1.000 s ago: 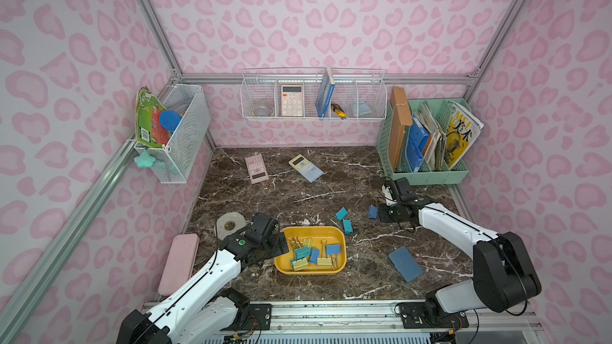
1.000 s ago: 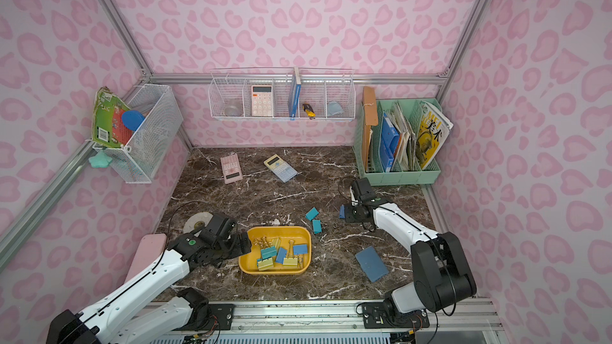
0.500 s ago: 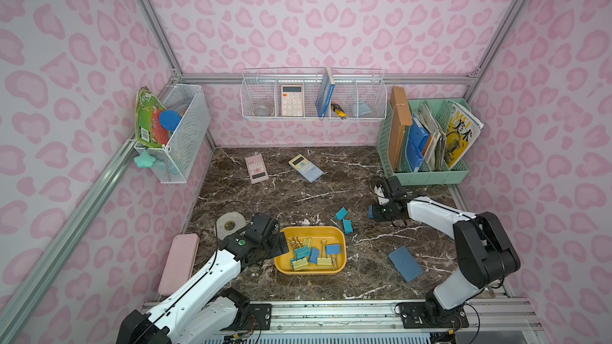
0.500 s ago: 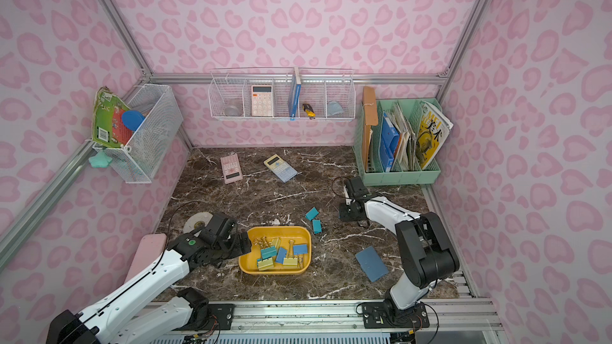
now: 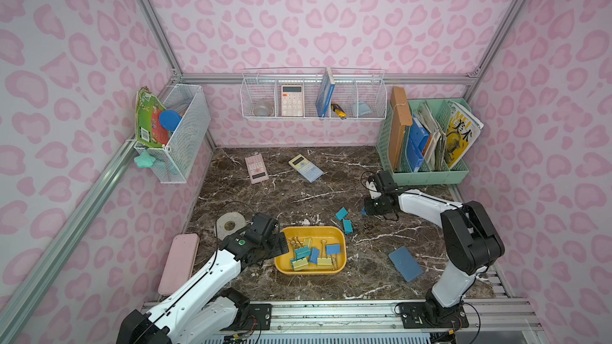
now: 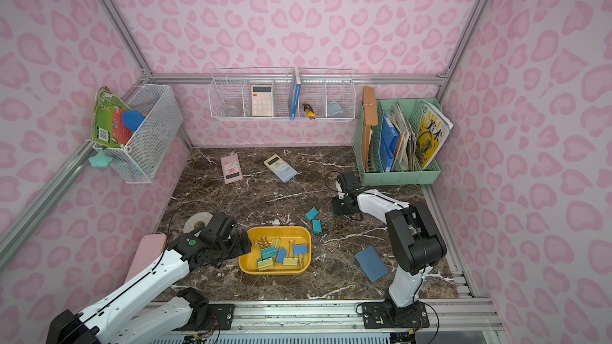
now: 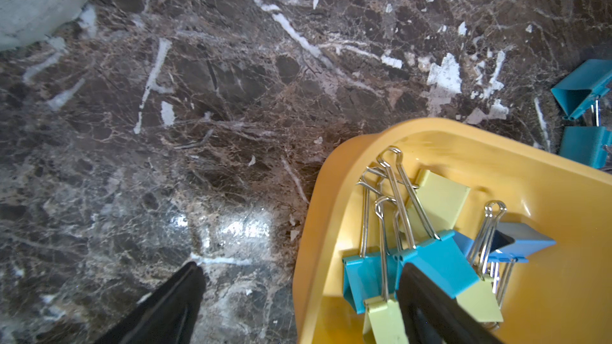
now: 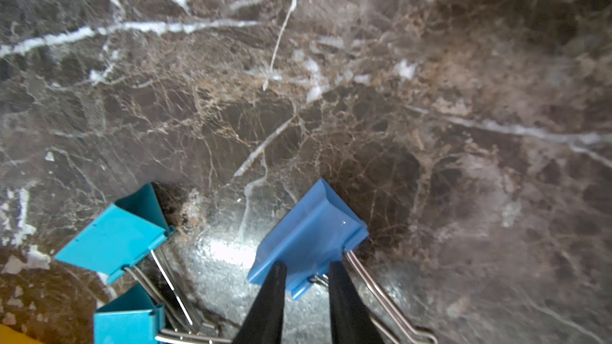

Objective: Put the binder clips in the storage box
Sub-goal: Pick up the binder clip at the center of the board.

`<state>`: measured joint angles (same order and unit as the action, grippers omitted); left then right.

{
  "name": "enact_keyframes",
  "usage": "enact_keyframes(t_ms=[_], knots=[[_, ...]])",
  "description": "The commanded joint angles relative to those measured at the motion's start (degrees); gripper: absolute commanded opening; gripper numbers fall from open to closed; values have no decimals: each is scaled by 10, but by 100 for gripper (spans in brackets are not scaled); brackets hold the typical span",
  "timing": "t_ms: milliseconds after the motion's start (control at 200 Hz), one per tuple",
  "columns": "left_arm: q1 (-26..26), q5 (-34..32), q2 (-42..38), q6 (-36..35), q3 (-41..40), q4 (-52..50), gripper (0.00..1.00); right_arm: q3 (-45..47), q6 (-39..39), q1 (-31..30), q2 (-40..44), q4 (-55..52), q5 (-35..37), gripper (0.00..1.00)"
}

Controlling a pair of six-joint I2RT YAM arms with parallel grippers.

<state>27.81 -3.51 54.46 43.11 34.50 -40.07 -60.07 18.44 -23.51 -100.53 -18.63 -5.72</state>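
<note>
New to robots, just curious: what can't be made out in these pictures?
Small blue metal binder clip: right pincer nearly hides it in both top views; grip uncertain in wrist view.
Heaped clips in the shallow yellow plastic tray: overlapping, uncountable; left pincer covers some in its wrist view.
Grey thing in white wire basket: too small, top views.

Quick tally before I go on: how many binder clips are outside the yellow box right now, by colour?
Teal clips: 2, loose on the table beside the storage box
Blue clip: 1, on the table under the right pincer
Pale yellow: 0
Total: 3
</note>
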Motion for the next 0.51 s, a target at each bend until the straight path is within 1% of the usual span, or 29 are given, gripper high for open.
enact_keyframes(t_ms=[0, 45, 110, 250, 325, 440, 500], knots=[[0, -2, -1, -4, 4, -2, 95, 3, -7, -1, 15, 18, -28, 44], [0, -2, 0, -4, 4, -2, 95, 12, -22, -1, 26, 23, -28, 54], [0, -2, 0, -4, 4, -3, 95, 20, -55, -1, 37, 24, -22, 63], [0, -1, -1, -3, 4, -4, 95, 26, -123, 0, 43, 26, 18, 77], [0, -2, 0, -3, 4, -4, 95, 29, -163, 4, 37, 39, 10, 79], [0, -1, 1, -3, 4, -4, 95, 44, -213, 8, 33, 74, -2, 81], [0, -1, 1, -3, 4, -4, 95, 51, -239, 15, 32, 90, -23, 81]])
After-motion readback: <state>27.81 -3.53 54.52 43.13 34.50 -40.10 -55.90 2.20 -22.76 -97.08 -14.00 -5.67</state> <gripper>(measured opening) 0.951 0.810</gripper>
